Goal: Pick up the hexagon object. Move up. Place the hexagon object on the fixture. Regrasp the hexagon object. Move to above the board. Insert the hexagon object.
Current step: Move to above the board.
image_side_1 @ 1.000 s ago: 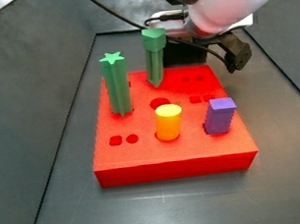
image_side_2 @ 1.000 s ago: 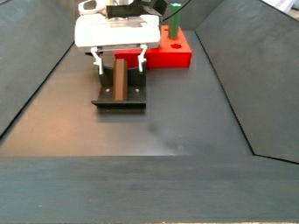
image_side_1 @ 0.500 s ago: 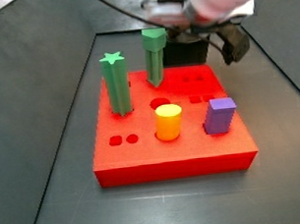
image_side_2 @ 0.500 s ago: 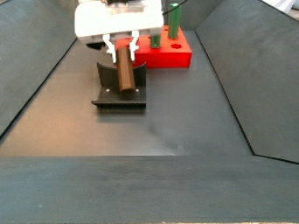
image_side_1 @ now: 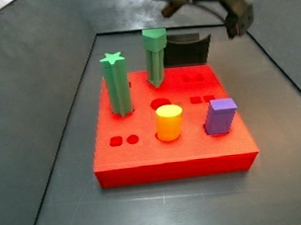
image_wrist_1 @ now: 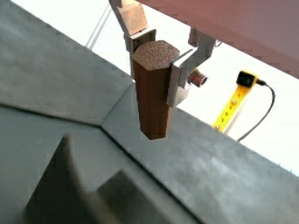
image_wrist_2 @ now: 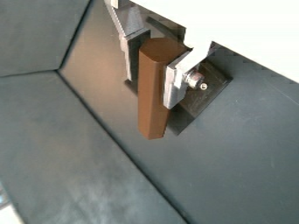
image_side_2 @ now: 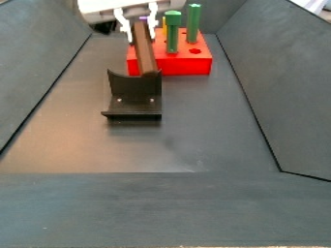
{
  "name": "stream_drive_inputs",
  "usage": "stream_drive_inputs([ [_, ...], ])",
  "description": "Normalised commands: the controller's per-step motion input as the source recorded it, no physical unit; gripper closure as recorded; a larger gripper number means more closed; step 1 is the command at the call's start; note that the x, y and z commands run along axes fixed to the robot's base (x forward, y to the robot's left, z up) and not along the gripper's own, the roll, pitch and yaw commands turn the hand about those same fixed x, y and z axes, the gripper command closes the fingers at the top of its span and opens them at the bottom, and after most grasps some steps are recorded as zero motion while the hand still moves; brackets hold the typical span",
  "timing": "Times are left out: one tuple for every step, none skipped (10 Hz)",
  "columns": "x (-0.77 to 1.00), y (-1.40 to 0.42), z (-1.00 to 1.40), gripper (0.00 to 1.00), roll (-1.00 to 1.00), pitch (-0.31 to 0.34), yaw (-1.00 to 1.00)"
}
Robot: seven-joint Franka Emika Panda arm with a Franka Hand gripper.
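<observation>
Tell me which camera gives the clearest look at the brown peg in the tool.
A wrist view: the brown peg is in the middle of the frame, its hexagonal end clear, clamped between the tool's fingers. Both wrist views show the grip. A side view shows the peg small, above the fixture. In the remaining side view I can only just make it out.

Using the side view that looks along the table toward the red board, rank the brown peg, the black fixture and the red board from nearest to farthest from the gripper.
1. The hexagon object: held between the fingers of the gripper, hanging down from it.
2. The fixture: on the floor directly under the peg.
3. The board: off to the side, behind the fixture, carrying green posts.
</observation>
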Motion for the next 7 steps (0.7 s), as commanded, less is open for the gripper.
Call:
stream_drive_inputs([
  [-0.14, 0.0, 1.0, 1.0, -0.04, -0.079, 0.14],
  [-0.14, 0.0, 1.0, 1.0, -0.03, -0.107, 0.09],
  [-0.13, 0.0, 1.0, 1.0, -0.03, -0.112, 0.06],
  [-0.13, 0.0, 1.0, 1.0, -0.03, -0.105, 0.01],
  [-0.13, 0.0, 1.0, 1.0, -0.03, -0.077, -0.04],
  [-0.12, -0.01, 1.0, 1.0, -0.03, -0.05, -0.06],
  [-0.12, 0.0, 1.0, 1.0, -0.04, -0.034, -0.07],
])
